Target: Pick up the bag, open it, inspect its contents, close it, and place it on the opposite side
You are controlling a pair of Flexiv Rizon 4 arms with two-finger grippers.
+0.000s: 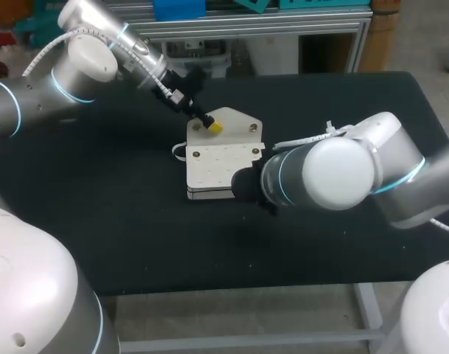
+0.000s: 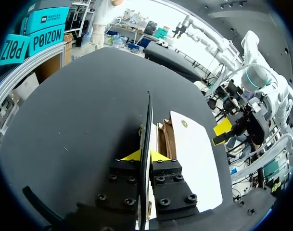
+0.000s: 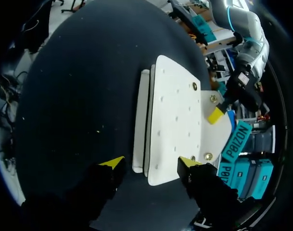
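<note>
Right now the white bag (image 1: 218,166) is lying flat in the middle of the black table (image 1: 99,214). Its flap (image 1: 237,122) is pointing to the far side.

The left arm (image 1: 84,66) is coming in from the far left. The left gripper (image 1: 213,127) is sitting at the far end of the bag. In the left wrist view, the left gripper (image 2: 147,155) is squeezing its two yellow tips tight together. The thin flap (image 2: 148,115) is standing on its edge between them, so it is pinching the bag by its flap. Just beside the flap, the bag (image 2: 197,163) is gaping a little and showing a brown inside (image 2: 163,137).

The right arm (image 1: 335,173) is coming in from the right. Its big round wrist is hiding its fingers in the head view, at the near right corner of the bag. In the right wrist view, the right gripper (image 3: 151,162) is holding its fingers wide apart. The near end of the bag (image 3: 175,106) is lying between the two yellow tips. One tip is sitting by the bag's corner and the other is hanging over the bare table beside it. It is not squeezing anything. Past the bag, the left gripper's yellow tip (image 3: 214,115) is resting on the flap (image 3: 216,137).
</note>
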